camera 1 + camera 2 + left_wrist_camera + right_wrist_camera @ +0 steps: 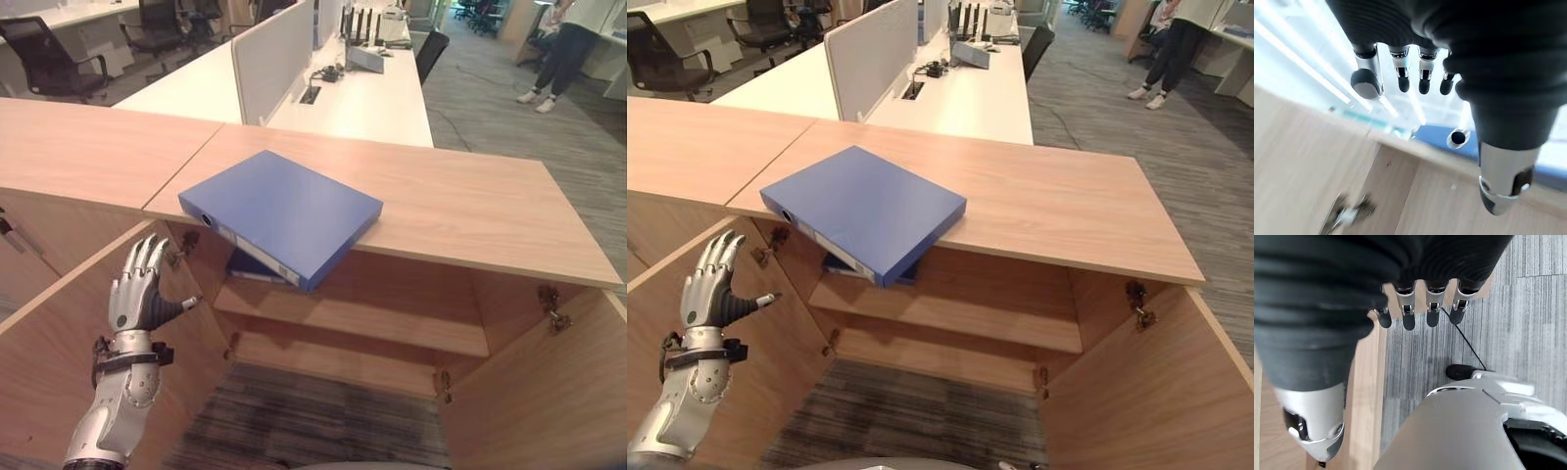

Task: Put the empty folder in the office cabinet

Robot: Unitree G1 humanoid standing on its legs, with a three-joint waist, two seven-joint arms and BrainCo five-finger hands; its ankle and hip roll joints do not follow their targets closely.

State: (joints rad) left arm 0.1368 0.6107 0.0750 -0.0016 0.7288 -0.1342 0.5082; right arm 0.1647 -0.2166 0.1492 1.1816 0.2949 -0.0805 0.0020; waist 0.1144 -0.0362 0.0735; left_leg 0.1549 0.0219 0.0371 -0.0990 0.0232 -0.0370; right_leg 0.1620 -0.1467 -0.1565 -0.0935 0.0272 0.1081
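A blue folder (284,211) lies flat on the cabinet top (470,211), one corner jutting out past the front edge. Under it, on the cabinet's upper shelf (372,328), part of another blue folder (250,266) shows. My left hand (140,294) is raised in front of the open left door (59,343), below and left of the folder, open with fingers spread and holding nothing. In the left wrist view the folder's spine (1449,134) shows past the straight fingers (1410,73). My right hand (1420,308) hangs open over the carpet beside a wooden door edge.
Both cabinet doors stand open, the right door (558,392) at the lower right. Behind the cabinet is a white desk (362,98) with a divider, and office chairs (49,59) at the back left. A person (568,49) stands far back right.
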